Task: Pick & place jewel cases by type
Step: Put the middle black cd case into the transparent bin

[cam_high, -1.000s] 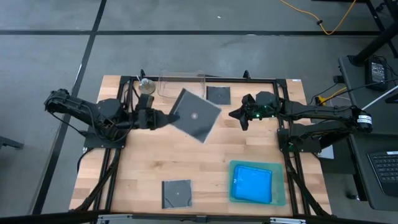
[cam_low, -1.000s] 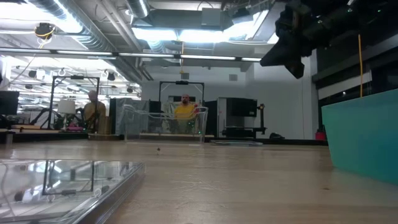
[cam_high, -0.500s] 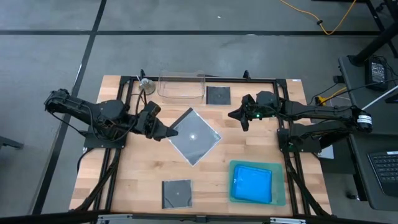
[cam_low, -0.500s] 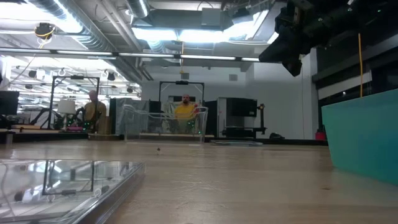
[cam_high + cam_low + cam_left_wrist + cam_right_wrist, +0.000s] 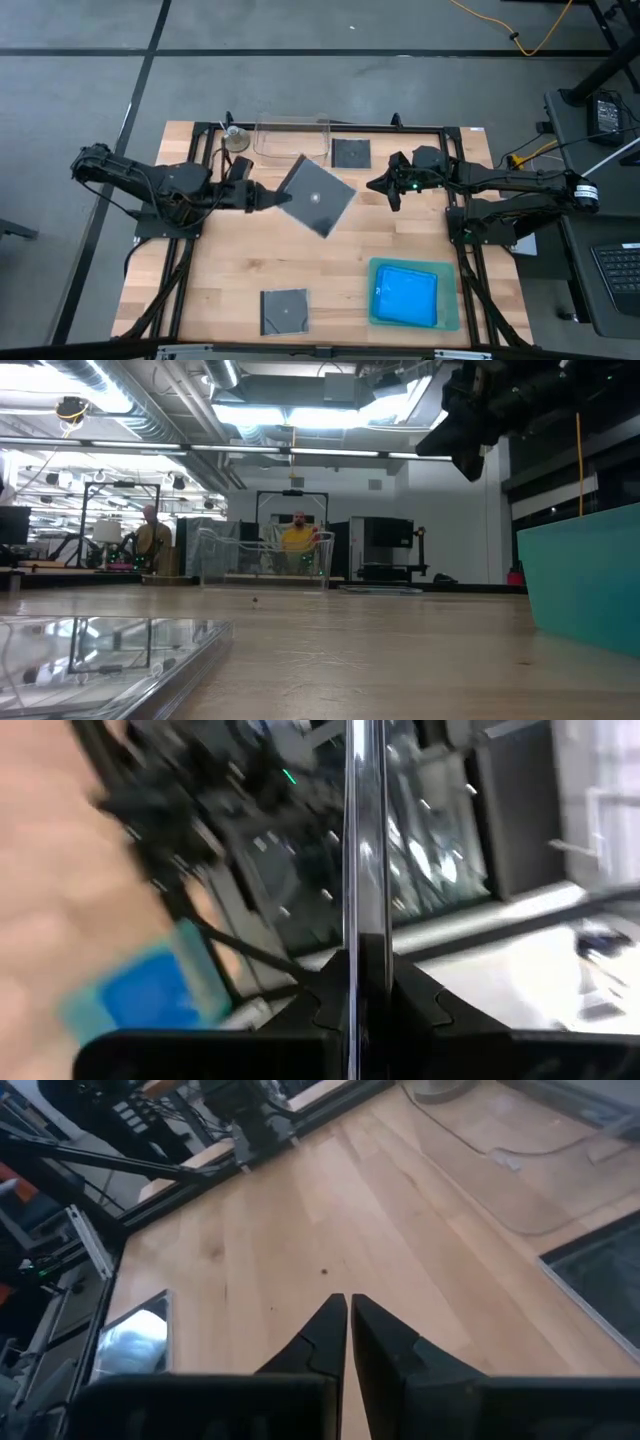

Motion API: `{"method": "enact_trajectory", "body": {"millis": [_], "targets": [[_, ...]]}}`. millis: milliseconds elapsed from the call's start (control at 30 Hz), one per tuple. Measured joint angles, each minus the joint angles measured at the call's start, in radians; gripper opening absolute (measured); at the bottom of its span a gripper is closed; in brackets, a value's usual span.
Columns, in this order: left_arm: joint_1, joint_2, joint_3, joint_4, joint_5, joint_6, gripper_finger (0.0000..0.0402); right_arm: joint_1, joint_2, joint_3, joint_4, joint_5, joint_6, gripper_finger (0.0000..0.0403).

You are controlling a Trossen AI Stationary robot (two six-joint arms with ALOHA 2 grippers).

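Above the wooden surface [image 5: 230, 270], the left claw [image 5: 268, 197] is closed on the edge of a dark jewel case [image 5: 317, 196], while the right claw [image 5: 383, 187] hovers closed and empty.

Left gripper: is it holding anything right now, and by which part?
Yes. The left gripper is shut on a dark CD case, pinching it by one edge and holding it above the table. The right gripper holds nothing.
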Motion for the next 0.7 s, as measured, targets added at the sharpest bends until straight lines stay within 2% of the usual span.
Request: {"method": "enact_trajectory", "body": {"millis": [500,700], "targets": [[0.077,0.0,0.0,-0.291,-0.436,0.021,0.0025,0.0,0.0,0.0,0.078,-0.036,-0.052,0.0026],[0.134,0.004,0.0,-0.353,-0.5,0.021,0.0025,0.0,0.0,0.0,0.11,-0.036,-0.064,0.0026]]}}
